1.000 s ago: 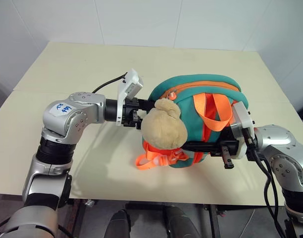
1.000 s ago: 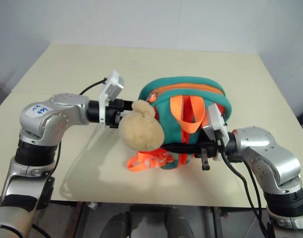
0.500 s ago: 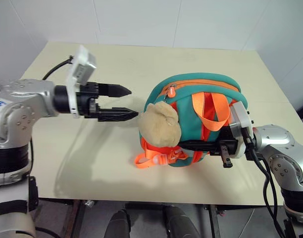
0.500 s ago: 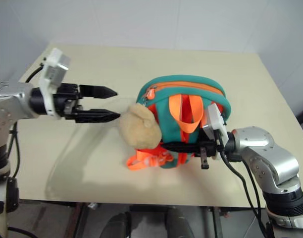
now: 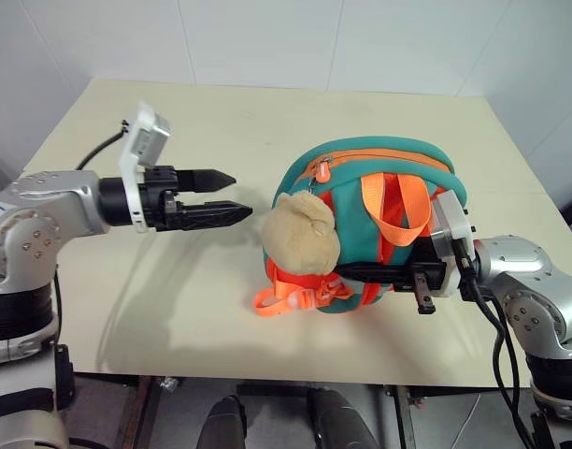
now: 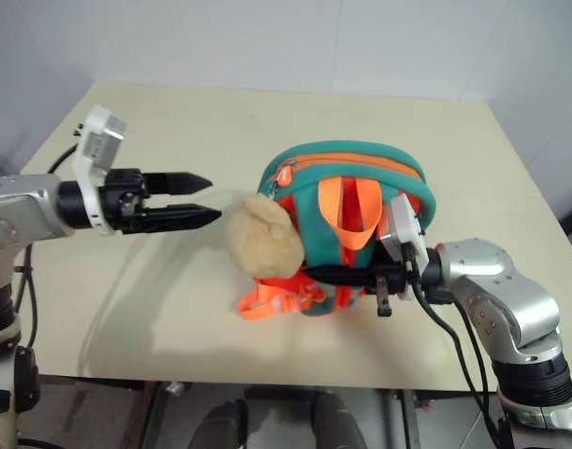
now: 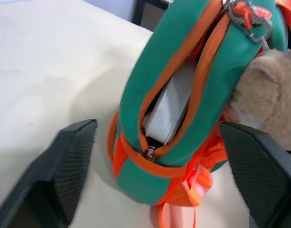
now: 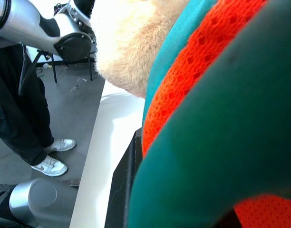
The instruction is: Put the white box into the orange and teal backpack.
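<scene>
backpack (image 5: pixel 379 187): matt cloth, mesh | charm (image 5: pixel 300 232): plush | table (image 5: pixel 221 122): smooth matt

one backpack (image 5: pixel 379 201), one white box (image 7: pixel 176 107), one plush charm (image 5: pixel 300 236)

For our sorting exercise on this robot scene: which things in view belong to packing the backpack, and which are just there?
Belonging to the job:
- white box, seen inside the unzipped opening
- orange and teal backpack
- left gripper, open, apart from the backpack
- right gripper, shut at the backpack's front

Just there:
- tan plush toy hanging on the backpack
- table
- a person's legs and shoes
</scene>
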`<control>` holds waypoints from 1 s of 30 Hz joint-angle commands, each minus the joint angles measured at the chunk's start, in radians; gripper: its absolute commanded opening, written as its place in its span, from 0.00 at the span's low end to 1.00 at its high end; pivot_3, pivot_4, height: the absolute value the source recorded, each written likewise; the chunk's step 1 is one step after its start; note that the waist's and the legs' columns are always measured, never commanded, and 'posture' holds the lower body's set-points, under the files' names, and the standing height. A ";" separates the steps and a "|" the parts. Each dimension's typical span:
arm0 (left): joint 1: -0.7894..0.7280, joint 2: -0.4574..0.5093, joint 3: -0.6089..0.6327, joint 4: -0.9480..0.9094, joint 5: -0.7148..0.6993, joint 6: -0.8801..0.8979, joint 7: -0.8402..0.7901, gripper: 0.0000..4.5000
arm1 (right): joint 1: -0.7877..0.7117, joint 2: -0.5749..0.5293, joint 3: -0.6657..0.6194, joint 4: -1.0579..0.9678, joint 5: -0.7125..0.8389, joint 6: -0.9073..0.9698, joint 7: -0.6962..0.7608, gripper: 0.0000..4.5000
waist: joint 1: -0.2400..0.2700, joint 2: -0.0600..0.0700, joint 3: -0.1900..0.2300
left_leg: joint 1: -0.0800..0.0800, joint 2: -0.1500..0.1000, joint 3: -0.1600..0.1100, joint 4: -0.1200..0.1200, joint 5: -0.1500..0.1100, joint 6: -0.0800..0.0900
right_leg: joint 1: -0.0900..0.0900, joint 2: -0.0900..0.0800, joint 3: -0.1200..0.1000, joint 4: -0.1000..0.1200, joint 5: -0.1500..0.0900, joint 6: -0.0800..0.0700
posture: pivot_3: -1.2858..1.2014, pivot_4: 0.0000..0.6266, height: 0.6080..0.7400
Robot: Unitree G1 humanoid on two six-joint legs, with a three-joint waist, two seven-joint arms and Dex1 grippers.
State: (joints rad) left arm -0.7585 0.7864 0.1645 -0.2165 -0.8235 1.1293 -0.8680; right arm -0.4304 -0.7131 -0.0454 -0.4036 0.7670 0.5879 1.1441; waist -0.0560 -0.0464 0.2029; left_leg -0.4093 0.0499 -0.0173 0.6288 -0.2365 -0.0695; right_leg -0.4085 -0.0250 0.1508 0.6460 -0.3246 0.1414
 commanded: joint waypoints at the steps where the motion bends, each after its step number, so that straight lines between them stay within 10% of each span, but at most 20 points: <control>1: -0.027 -0.079 0.004 0.016 -0.025 -0.022 0.044 0.66 | -0.020 0.009 -0.006 -0.014 0.002 -0.024 -0.007 0.00 | 0.001 0.000 0.000 | 0.000 0.000 0.000 0.000 0.000 0.000 | 0.000 0.000 0.000 0.000 0.000 0.000 | 0.52 0.24 1.00; 10: -0.050 -0.128 -0.051 0.044 -0.037 0.038 0.068 0.03 | 0.002 0.004 -0.021 -0.037 0.005 -0.018 -0.033 0.00 | -0.002 0.000 0.000 | 0.000 0.000 0.000 -0.001 0.000 0.000 | 0.000 0.000 0.001 0.001 0.000 0.000 | 0.52 0.24 1.00; 23: -0.091 -0.200 -0.229 0.157 0.087 -0.076 0.011 0.01 | 0.002 0.008 -0.015 -0.041 -0.001 -0.024 -0.049 0.00 | 0.000 0.000 0.000 | 0.000 -0.001 0.000 0.000 0.000 0.000 | 0.000 0.000 0.001 0.000 0.001 0.001 | 0.52 0.24 1.00; 30: -0.099 -0.189 -0.094 0.104 0.015 -0.099 0.007 0.01 | 0.015 0.004 -0.021 -0.052 -0.005 -0.027 -0.052 0.00 | -0.001 0.000 0.000 | 0.000 0.000 0.000 0.000 0.000 0.000 | 0.000 0.000 0.001 0.000 0.001 0.001 | 0.52 0.24 1.00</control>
State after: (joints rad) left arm -0.8242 0.5797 0.0067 -0.0619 -0.7614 1.0352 -0.8481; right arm -0.4154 -0.7034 -0.0450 -0.4220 0.7560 0.5868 1.0972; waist -0.0574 -0.0463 0.2029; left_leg -0.4091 0.0496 -0.0169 0.6283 -0.2364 -0.0696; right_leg -0.4086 -0.0250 0.1518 0.6459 -0.3240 0.1424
